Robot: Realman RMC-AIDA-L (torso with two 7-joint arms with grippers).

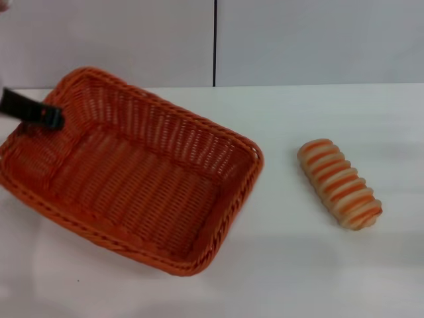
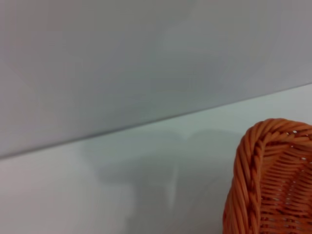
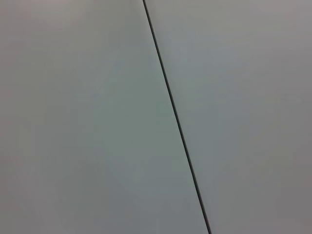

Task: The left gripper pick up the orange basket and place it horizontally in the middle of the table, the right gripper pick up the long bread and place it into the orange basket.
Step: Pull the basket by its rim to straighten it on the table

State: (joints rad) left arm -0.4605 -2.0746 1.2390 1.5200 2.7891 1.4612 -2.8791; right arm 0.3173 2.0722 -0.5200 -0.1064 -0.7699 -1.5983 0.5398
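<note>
The orange basket (image 1: pixel 132 172) lies on the white table (image 1: pixel 298 265) left of centre, turned at a slant, and nothing is inside it. A black part of my left gripper (image 1: pixel 46 116) reaches in from the left edge of the head view and sits at the basket's far-left rim. The left wrist view catches only one braided corner of the orange basket (image 2: pixel 273 185). The long bread (image 1: pixel 340 183), cream with orange-brown stripes, lies on the table to the right of the basket, well apart from it. My right gripper shows in no view.
A grey wall with a dark vertical seam (image 1: pixel 214 43) stands behind the table. The right wrist view holds only that wall and the seam (image 3: pixel 175 117). Bare tabletop stretches between the basket and the bread and along the front.
</note>
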